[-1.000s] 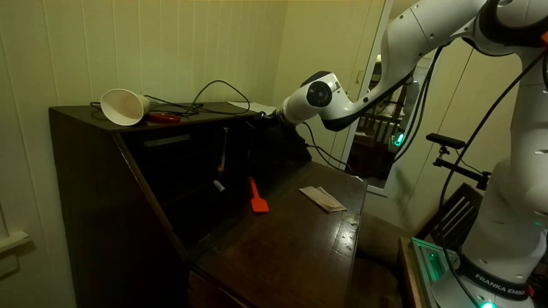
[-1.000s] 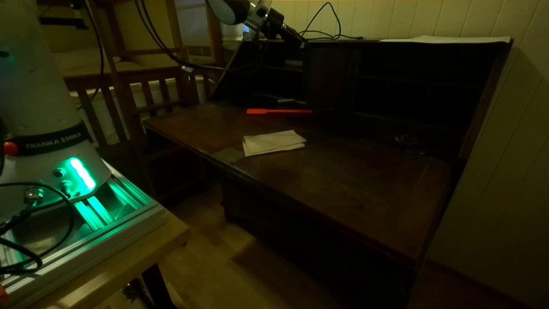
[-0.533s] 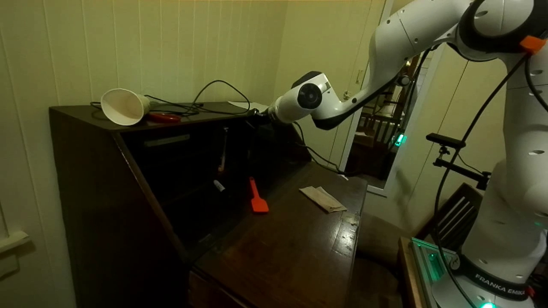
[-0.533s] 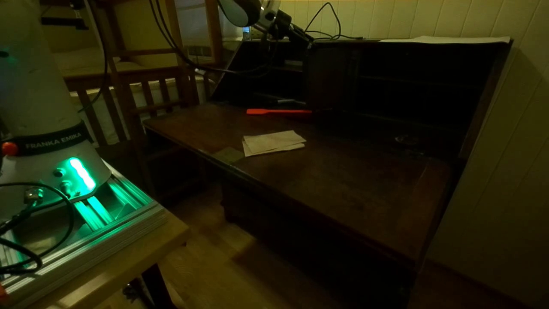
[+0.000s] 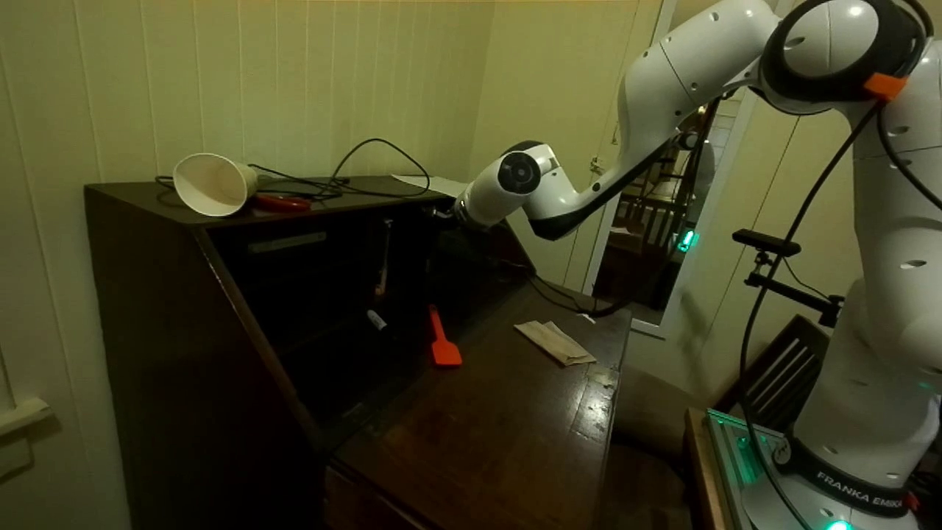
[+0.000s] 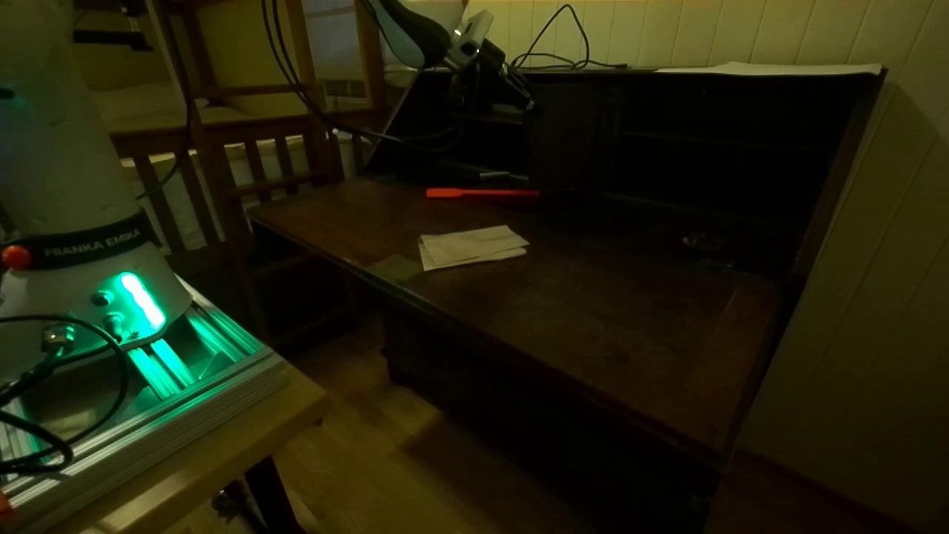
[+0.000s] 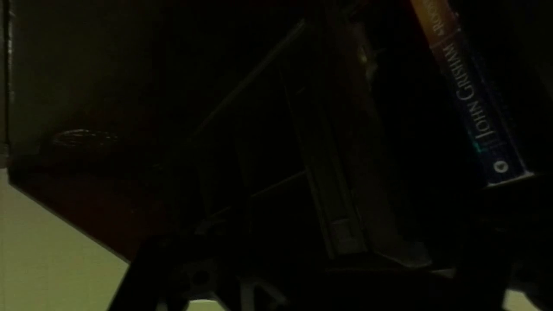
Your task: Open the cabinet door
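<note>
The dark brown desk-style cabinet (image 5: 169,316) stands against the wall with its slanted front open and its writing surface lowered; it also shows in an exterior view (image 6: 630,326). A dark door panel (image 6: 562,133) stands in the middle of the shadowy recess; how far it is ajar cannot be told. In the wrist view a panel edge with a small metal fitting (image 7: 365,60) stands beside a dark gap. My gripper (image 5: 436,213) is just below the cabinet's top front edge, close to that panel in an exterior view (image 6: 528,105). Its fingers are too dark to judge.
A paper cup (image 5: 213,184), black cable (image 5: 375,141), red item (image 5: 282,202) and paper sheet (image 5: 434,185) lie on top. An orange spatula (image 5: 444,350) and folded paper (image 5: 556,342) lie on the writing surface. A book (image 7: 473,103) shows inside the recess.
The arm has moved towards the cabinet, and my gripper has dropped from the level of the top edge to just below it. The arm's cable hangs lower. The desk objects have not moved.
</note>
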Motion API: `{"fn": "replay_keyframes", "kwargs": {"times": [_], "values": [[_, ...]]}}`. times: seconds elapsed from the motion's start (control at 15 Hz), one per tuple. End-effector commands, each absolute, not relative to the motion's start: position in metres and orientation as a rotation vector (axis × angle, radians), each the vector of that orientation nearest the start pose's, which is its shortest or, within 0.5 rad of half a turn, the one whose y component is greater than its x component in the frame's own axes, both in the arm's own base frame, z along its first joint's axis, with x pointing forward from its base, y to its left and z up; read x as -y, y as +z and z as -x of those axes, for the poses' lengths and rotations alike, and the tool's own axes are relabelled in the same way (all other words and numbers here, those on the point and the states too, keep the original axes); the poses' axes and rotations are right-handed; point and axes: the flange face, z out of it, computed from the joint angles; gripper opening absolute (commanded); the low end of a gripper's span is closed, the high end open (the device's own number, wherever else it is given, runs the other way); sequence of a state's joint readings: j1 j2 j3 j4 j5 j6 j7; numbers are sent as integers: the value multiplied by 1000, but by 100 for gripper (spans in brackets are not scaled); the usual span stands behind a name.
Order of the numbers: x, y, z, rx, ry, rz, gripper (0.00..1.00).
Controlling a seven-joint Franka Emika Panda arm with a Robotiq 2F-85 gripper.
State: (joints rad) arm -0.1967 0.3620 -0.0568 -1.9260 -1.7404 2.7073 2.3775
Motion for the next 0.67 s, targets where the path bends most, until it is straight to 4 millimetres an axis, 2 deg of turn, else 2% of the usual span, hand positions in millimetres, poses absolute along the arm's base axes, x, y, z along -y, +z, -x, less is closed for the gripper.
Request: {"fn": "replay_keyframes", "kwargs": {"times": [0.0, 0.27, 0.53, 0.6], "values": [[148, 303, -617, -1789, -1485, 2501, 100], [194, 296, -611, -2147, -1467, 2302, 100], [263, 295, -601, -2442, -1450, 2083, 100], [272, 296, -598, -2512, -1428, 2023, 100]]}}
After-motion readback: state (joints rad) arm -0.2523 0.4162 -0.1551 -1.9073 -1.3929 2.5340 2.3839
